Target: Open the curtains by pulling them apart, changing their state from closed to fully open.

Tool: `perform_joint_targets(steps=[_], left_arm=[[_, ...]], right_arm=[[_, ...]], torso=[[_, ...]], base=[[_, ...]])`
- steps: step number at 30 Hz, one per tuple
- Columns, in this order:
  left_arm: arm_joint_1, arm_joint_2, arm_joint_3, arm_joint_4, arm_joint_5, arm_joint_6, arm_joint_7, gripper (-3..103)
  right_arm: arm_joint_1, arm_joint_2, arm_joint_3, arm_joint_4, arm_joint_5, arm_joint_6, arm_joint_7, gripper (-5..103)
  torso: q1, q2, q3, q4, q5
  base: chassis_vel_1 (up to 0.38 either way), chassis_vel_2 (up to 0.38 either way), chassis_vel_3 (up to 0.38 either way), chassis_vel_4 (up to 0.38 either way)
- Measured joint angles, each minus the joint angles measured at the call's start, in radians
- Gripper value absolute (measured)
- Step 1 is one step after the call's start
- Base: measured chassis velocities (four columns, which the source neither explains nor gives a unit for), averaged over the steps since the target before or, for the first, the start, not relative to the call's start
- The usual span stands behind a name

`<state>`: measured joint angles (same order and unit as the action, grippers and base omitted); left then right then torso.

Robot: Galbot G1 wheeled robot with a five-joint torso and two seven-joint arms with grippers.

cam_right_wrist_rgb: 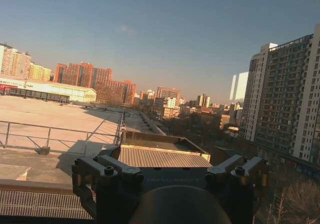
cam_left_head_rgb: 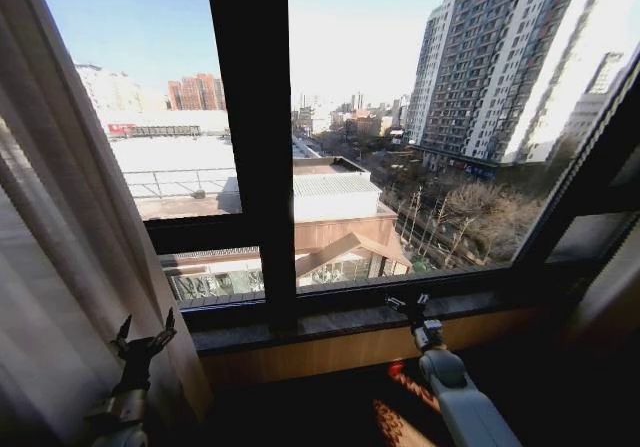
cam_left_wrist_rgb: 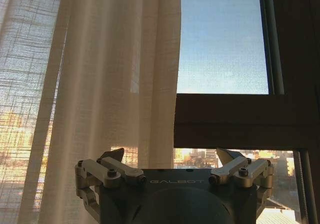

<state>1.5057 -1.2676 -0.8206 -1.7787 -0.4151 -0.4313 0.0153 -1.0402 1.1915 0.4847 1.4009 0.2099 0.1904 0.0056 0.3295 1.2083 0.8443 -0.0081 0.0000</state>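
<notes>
- Where the window frame's central post [cam_left_head_rgb: 250, 147] is taken as landmark, the curtains [cam_left_head_rgb: 60, 267] are seen gathered far to its left.
- In front of that fabric, the left gripper [cam_left_head_rgb: 143, 342] is held open and empty; folds could be snagged.
- Right of the post, the right gripper [cam_left_head_rgb: 412, 305] is raised near the sill [cam_left_head_rgb: 340, 322]; it is open, and the sill might be struck.

We are in a room high up in a city building, likely an apartment or hotel room, though little of the interior shows. A large dark-framed window [cam_left_head_rgb: 250, 147] looks down on rooftops [cam_left_head_rgb: 335, 182] and a tall residential tower [cam_left_head_rgb: 495, 62], above a stone sill [cam_left_head_rgb: 330, 322] with wood trim. Sheer cream curtains [cam_left_wrist_rgb: 110, 73] hang at its left, and a patterned red rug [cam_left_head_rgb: 395, 412] lies below.
</notes>
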Motion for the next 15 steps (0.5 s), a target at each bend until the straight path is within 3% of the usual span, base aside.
perform_joint_targets(steps=[15], left_arm=[[0.0,0.0,0.0,0.0,0.0,0.0,0.0,100]], right_arm=[[0.0,0.0,0.0,0.0,0.0,0.0,0.0,100]], torso=[[0.0,0.0,0.0,0.0,0.0]], base=[[0.011,0.017,-0.01,-0.014]])
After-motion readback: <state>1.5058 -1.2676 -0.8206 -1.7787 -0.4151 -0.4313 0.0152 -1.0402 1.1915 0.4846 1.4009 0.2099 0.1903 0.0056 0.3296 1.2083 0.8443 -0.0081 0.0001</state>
